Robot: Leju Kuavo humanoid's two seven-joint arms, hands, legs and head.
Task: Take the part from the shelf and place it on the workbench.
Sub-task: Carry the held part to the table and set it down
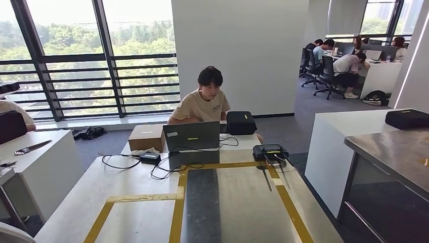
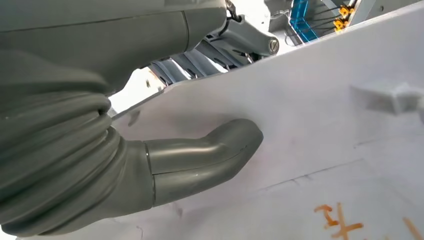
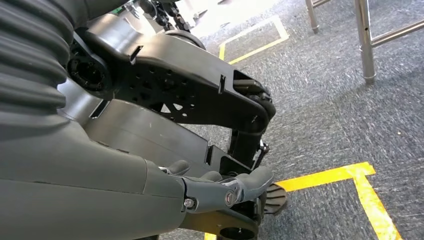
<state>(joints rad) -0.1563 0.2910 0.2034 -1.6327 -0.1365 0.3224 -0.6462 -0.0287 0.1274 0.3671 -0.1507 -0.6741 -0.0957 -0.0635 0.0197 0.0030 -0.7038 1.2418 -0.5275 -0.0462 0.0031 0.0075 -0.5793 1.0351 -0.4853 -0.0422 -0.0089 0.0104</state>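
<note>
The workbench (image 1: 238, 202) lies straight ahead in the head view, a pale top marked with yellow tape and a dark strip down its middle. My left hand (image 2: 200, 100) hangs beside a white panel (image 2: 325, 115); its thick thumb (image 2: 210, 150) curves out and its darker fingers (image 2: 190, 62) stretch away, with nothing between them. My right hand (image 3: 220, 192) hangs low over grey carpet (image 3: 350, 115), its fingers loosely extended and holding nothing.
A person (image 1: 205, 101) sits at the bench's far end behind a laptop (image 1: 191, 135), with a cardboard box (image 1: 146, 136), a black case (image 1: 241, 122), cables and a small black device (image 1: 269, 151). A steel table (image 1: 399, 152) stands at right, a white desk (image 1: 40, 162) at left.
</note>
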